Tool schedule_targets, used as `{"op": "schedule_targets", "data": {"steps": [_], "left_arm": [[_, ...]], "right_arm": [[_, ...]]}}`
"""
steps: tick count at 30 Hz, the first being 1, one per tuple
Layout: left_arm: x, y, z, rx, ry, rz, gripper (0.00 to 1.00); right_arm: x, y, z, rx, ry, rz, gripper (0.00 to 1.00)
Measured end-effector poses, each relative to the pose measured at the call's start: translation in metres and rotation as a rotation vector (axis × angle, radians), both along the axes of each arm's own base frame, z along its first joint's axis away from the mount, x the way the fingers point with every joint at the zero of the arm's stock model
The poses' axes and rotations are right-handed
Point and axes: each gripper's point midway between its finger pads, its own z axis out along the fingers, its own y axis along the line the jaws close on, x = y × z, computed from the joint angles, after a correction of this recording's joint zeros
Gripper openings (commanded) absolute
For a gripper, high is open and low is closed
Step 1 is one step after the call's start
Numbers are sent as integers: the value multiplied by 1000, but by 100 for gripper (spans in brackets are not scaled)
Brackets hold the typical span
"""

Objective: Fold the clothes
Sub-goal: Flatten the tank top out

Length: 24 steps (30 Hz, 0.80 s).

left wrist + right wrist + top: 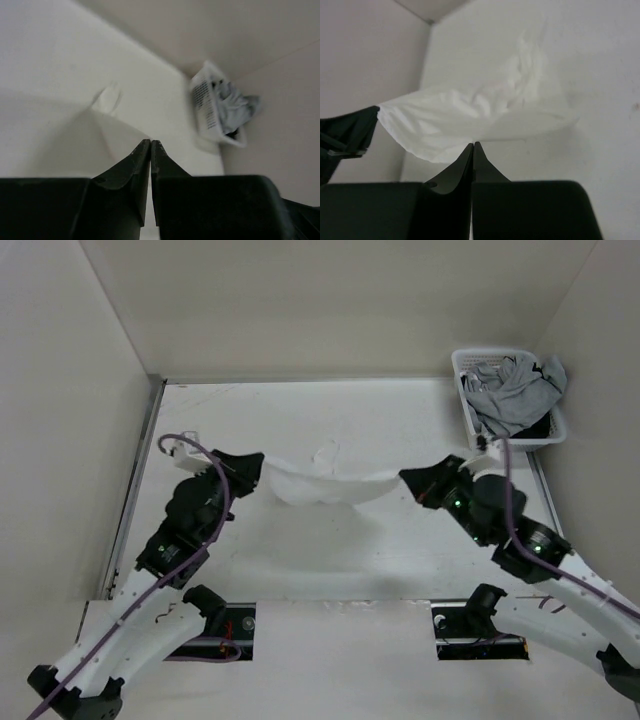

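The clothes (320, 485), one thin white garment, hang stretched in a sagging band between my two grippers above the table's middle. My left gripper (258, 470) is shut on its left end, and in the left wrist view the shut tips (151, 141) have the pale cloth (107, 137) running away from them. My right gripper (403, 478) is shut on the right end. Seen from the right wrist, the crumpled cloth (470, 115) meets the closed tips (474, 144), and the left gripper (345, 135) holds the far end.
A white basket (465, 390) with grey garments (510, 390) heaped in it stands at the back right corner, also seen from the left wrist (205, 105). Walls close off the white table (300, 560) on the left, back and right.
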Motion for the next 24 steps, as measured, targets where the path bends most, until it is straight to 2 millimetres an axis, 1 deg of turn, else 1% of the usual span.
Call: {"op": "schedule_targets", "data": {"steps": [1,3,4,6,8,10,11,13,15,17,19,21,23,24], "left_arm": [[-2,3,35,-27,-71,8,4],[-7,10,88,-62,-179,26,4],[-12,15,113,-77,-229,34,4],[-20,20,152,-99,-307,42,4],[-27,22,178,-109,-358,45,4],[-31,22,198,-115,-394,46,4],[-32,22,206,-115,-406,49,4],[-33,22,214,-107,-420,55,5],[-31,23,214,-89,-422,70,5],[-24,24,210,-62,-414,95,5],[-12,26,203,-38,-398,128,5],[7,23,186,-16,-367,150,5],[33,21,157,13,-306,172,4],[49,22,137,29,-261,185,4]], "right_arm": [[0,-4,30,21,-56,-5,0],[-2,-14,86,51,-163,-20,0],[-4,-20,111,61,-208,-26,0],[-8,-28,148,69,-278,-31,0],[-12,-31,177,69,-329,-27,0],[-14,-31,197,62,-366,-16,0],[-14,-31,203,57,-378,-13,0],[-13,-30,210,40,-393,-10,1],[-10,-27,209,19,-396,-7,1],[-1,-24,201,-10,-385,-9,1],[16,-21,187,-40,-361,-19,1],[37,-18,165,-72,-320,-26,1],[61,-16,135,-103,-255,-27,1],[72,-16,121,-117,-223,-28,1]]}}
